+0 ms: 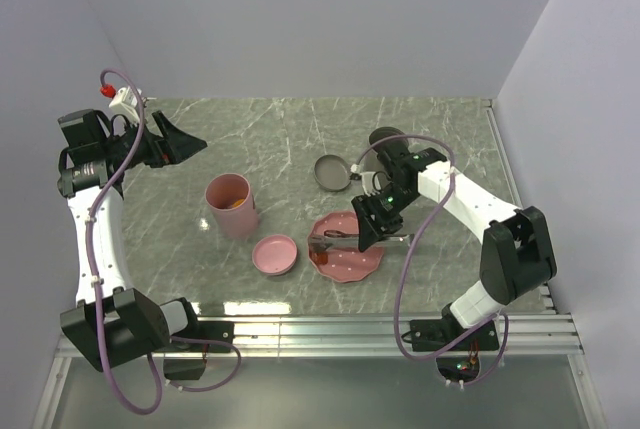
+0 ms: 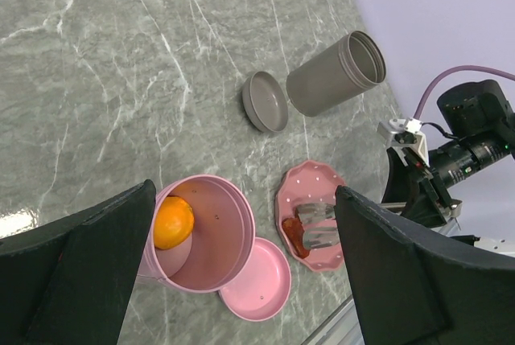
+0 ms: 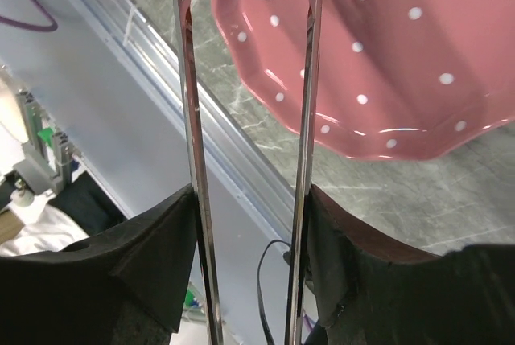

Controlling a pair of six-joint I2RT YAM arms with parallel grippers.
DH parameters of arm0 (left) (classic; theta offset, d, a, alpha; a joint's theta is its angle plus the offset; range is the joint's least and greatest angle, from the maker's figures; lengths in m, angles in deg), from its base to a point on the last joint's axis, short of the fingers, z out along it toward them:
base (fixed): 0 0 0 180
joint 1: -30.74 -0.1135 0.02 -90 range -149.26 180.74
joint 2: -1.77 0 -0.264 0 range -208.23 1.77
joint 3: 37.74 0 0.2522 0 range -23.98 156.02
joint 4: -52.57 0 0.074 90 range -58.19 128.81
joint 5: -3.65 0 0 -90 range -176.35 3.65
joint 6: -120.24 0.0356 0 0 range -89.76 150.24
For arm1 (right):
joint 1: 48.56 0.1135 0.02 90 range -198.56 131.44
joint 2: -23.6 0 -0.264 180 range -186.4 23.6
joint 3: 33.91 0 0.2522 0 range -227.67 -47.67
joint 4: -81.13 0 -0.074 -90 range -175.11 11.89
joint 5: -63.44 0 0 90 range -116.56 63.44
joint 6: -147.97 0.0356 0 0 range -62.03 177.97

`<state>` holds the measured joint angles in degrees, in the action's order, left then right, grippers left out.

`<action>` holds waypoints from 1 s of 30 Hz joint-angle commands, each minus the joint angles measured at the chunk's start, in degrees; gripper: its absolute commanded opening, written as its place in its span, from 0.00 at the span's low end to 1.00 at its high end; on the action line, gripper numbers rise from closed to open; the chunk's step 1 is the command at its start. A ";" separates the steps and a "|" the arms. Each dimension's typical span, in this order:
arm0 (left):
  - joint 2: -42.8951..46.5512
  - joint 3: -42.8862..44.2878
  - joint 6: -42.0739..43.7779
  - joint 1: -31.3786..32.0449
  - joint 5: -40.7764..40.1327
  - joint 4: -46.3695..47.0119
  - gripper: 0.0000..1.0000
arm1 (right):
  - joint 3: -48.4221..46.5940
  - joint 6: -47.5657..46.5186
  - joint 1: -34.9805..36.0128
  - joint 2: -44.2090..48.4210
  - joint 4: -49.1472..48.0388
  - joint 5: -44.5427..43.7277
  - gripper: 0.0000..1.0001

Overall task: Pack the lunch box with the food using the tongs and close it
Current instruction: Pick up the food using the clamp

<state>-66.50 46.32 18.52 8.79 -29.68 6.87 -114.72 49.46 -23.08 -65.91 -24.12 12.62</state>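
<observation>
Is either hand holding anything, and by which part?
The right hand holds the tongs by both thin arms, back from the tips. The left hand is open, holding nothing.

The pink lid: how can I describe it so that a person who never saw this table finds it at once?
On the grey marble table, find the tall pink tub standing in the left part. The pink lid lies just beside it, towards the arms' bases. Unlike the dotted, scalloped pink plate on its other side, it is small, plain and round.
</observation>
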 commanded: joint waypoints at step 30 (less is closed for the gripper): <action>0.16 -0.43 0.30 -0.19 0.73 1.62 0.99 | -5.29 2.54 12.49 3.65 -1.32 -15.89 0.58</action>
<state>-66.69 46.30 18.52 8.79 -29.68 6.87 -116.80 51.58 -11.56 -63.75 -24.66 -2.24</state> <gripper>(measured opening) 0.995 0.579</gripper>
